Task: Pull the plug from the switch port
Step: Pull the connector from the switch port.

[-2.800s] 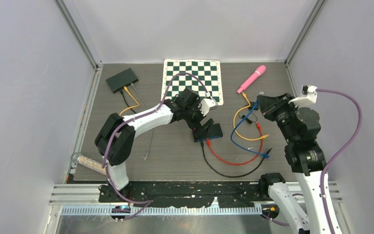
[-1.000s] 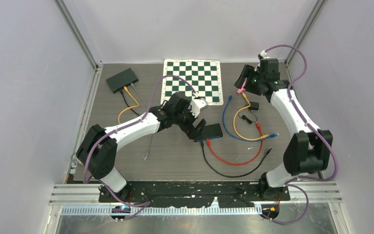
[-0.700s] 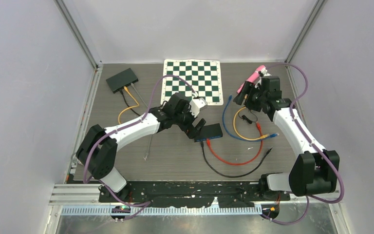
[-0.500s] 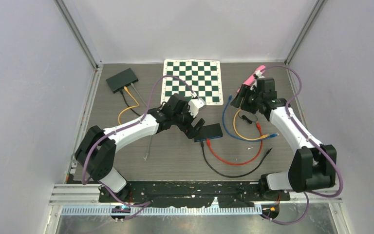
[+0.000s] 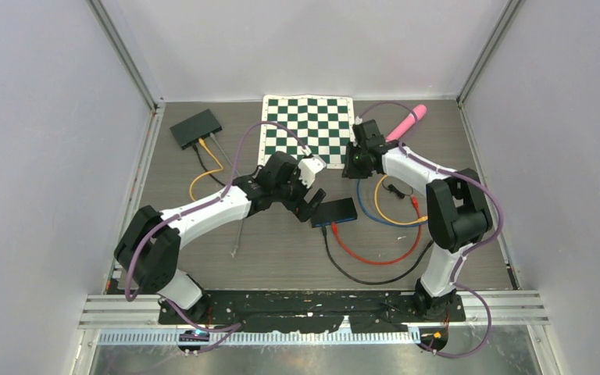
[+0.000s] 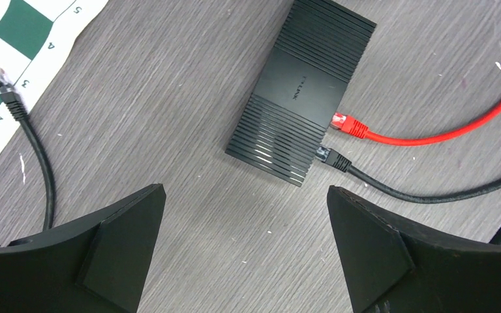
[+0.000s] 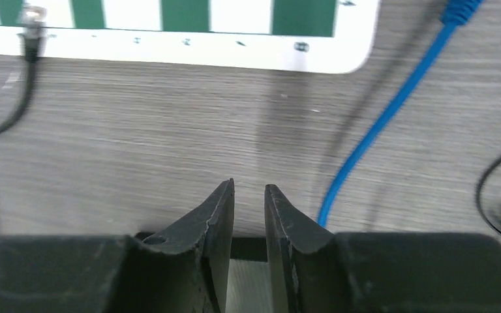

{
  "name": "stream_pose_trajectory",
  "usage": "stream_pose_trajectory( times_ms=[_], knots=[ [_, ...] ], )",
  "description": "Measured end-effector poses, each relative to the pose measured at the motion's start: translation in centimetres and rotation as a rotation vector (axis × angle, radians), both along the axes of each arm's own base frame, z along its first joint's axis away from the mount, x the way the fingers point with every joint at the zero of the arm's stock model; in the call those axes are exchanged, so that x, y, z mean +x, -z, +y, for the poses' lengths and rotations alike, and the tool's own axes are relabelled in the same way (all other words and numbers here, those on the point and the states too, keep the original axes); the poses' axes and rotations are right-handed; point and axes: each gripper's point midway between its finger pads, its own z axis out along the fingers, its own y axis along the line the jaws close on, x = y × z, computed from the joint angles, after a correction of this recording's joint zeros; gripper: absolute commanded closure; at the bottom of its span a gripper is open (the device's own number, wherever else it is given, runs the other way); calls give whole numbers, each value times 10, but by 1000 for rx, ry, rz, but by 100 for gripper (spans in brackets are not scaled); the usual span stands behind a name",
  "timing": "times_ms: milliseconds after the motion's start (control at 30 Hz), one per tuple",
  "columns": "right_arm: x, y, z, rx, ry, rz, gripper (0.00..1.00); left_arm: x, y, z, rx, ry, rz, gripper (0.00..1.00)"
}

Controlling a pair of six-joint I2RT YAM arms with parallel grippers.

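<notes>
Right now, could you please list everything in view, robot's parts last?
flat ribbed black network switch: 1, black, centre.
second black network switch: 1, black, back left.
red network cable: 1, red, plugged into centre switch.
black network cable: 2, black, one plugged beside red, one back left.
blue network cable: 1, blue, centre right.
orange network cable: 2, orange, centre right, back left.
checkered chess mat: 1, green-white, back centre.
pink cylindrical tool: 1, pink, back right.
grey network cable: 1, grey, left of centre.
left hand: 1, black, open beside centre switch.
right hand: 1, black, nearly closed, empty.

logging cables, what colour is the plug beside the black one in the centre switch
Red plug, clearest in the left wrist view.
</notes>
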Motion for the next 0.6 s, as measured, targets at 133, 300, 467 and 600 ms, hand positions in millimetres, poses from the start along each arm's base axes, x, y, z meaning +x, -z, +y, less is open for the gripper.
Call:
stream_pose_trajectory(
  times_ms=[133,300,467,600],
  knots=[
    [0,17,-18,-90,37,24,69,3,2,5,12,-33,-13,0],
    [5,22,-36,-144,57,18,69,10,8,22,50,-116,-56,1],
    [8,31,-53,-191,77,33,69,19,0,35,68,-189,-119,0],
    [9,31,-56,-183,70,32,66,26,-7,39,50,-244,-151,0]
  ],
)
